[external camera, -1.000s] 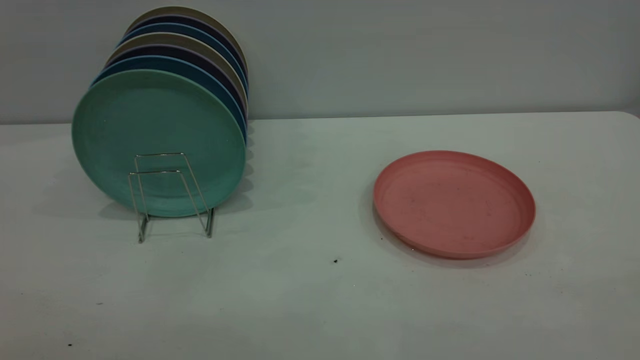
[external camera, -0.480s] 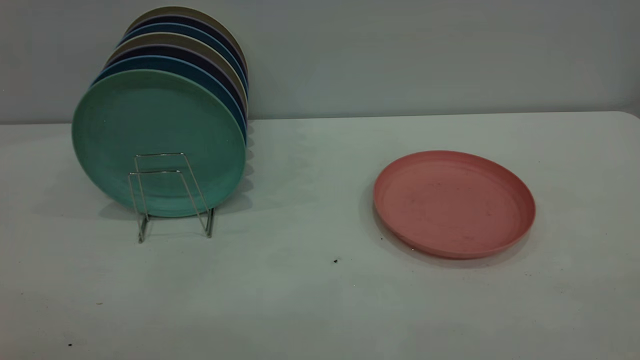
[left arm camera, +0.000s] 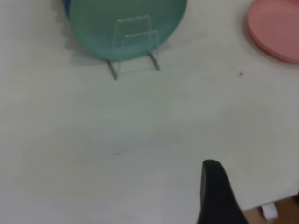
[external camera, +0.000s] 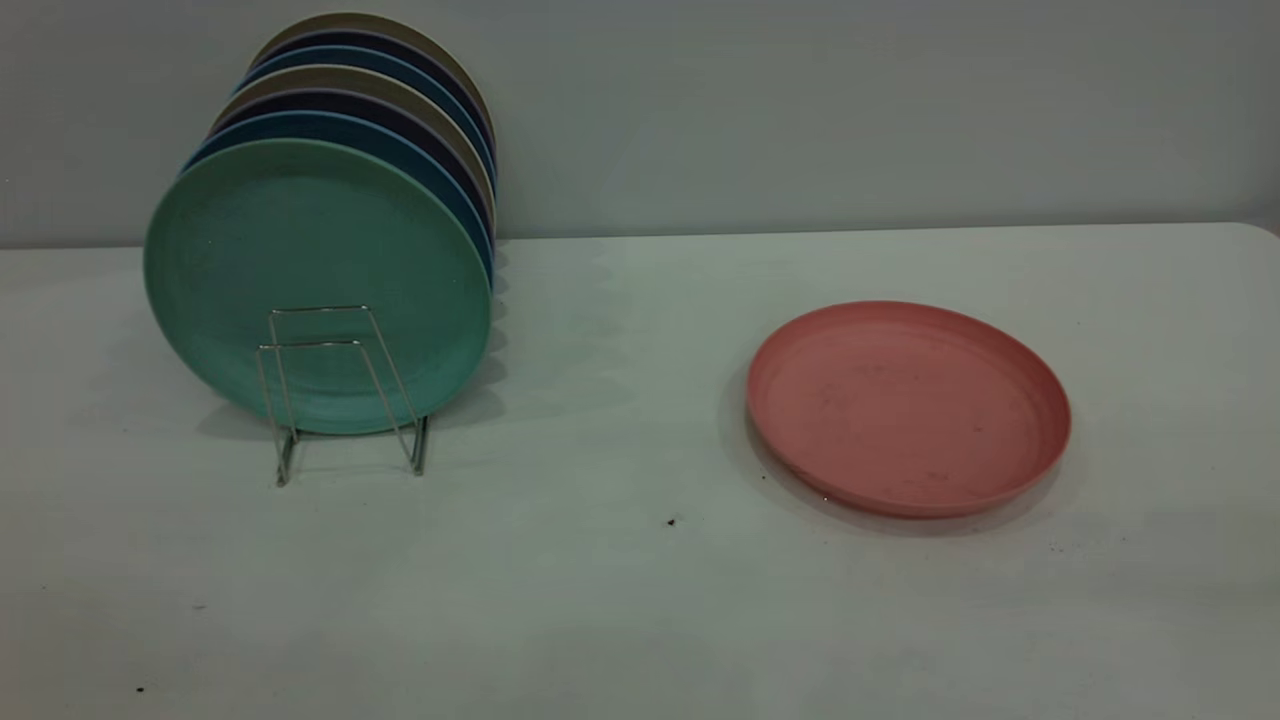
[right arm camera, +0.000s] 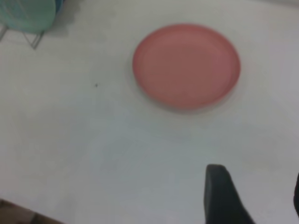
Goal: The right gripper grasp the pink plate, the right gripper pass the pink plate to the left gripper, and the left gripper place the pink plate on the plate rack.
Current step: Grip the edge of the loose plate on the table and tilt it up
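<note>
Nothing in the exterior view has moved since the earlier frames: pink plate point(external camera: 908, 408) and plate rack point(external camera: 340, 390) sit exactly as before, and no arm has entered that view.

Location: pink plate lies flat on the counter point(external camera: 620, 600), face up, well apart from the plate rack, on its right. The rack holds a row of upright plates, the teal-green plate point(external camera: 318, 285) foremost; the front wire loops stand free ahead of it.

Right hand point(right arm camera: 254, 196): seen only in its own wrist view, one black finger point(right arm camera: 223, 196) plus a sliver of the other at the frame edge, so it appears released and spread, holding nothing, well short of the plate. Left hand point(left arm camera: 219, 198): only one finger shows; it is mostly open, holding nothing. It hangs over the counter, well short of the rack.

Step in hand (judgement): approach for the grasp. The plate lies flush, so the right hand should take the raised rim at the near edge, one finger inside and one outside, leaving the opposite rim free for the pass.

Appearance: round, salmon-pink, matte, shallow rim, faint dark smudges on the face.
</note>
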Available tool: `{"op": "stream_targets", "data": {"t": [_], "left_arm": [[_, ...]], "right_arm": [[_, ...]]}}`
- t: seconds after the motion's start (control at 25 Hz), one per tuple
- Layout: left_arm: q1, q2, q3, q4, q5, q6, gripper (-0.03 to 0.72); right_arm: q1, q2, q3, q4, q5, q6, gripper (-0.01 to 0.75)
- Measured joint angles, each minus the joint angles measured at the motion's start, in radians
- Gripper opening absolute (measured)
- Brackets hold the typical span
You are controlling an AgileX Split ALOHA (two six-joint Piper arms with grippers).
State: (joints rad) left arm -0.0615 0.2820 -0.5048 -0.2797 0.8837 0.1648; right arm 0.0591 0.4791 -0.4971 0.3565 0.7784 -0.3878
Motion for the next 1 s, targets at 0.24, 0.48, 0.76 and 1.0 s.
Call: {"op": "stream_targets", "data": {"t": [0.24, 0.48, 0.76, 1.0], "left_arm": [[0.000, 0.328, -0.042, -0.121, -0.172, 0.112, 0.433], [0.000, 0.561, -0.142, -0.292, -0.249, 0.299, 0.433], [0.000, 0.689, -0.151, -0.542, -0.278, 0.574, 0.431], [0.000, 0.691, -0.151, -0.579, -0.308, 0.626, 0.431]], "right_arm": [[0.000, 0.335, -0.061, 0.146, -0.105, -0.143, 0.388], [0.000, 0.644, -0.184, 0.274, -0.194, -0.231, 0.388], [-0.011, 0.977, -0.297, 0.408, -0.240, -0.352, 0.388], [-0.095, 1.241, -0.396, 0.531, -0.235, -0.489, 0.388]]}}
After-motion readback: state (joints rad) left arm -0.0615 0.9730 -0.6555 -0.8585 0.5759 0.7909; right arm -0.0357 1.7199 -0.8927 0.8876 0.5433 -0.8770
